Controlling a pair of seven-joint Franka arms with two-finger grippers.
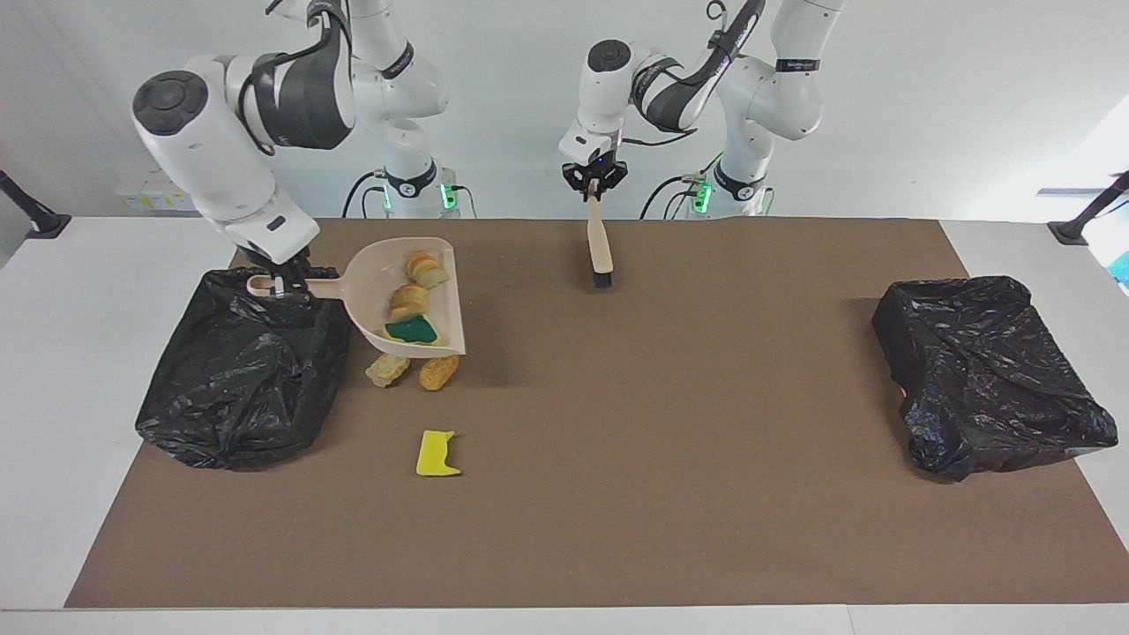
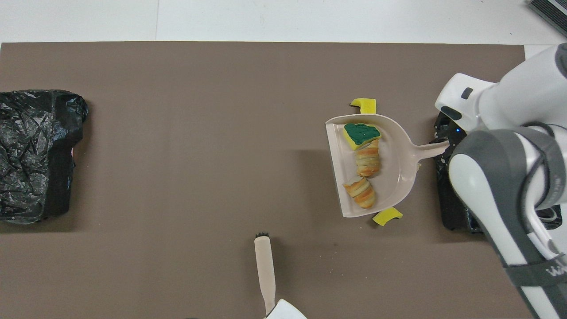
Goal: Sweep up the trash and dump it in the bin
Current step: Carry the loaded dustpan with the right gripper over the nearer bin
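Over the rim of the black bin (image 1: 238, 370) at the right arm's end of the table, your right gripper (image 1: 280, 284) is clamped on the handle of the dustpan (image 1: 410, 300); you are at the carry-and-dump step; next, I judge, bring the pan fully above the bin's opening and tilt it. Three pieces of trash (image 1: 411, 314) ride in the pan: two bread lumps and a green-topped sponge; other scraps (image 1: 438, 453) lie on the mat near the bin, unswept. Your left gripper (image 1: 595, 183) is closed on the brush (image 1: 600, 247), raised over the mat; a second bin (image 1: 983, 370) stands near the left arm's end, its inside hidden.
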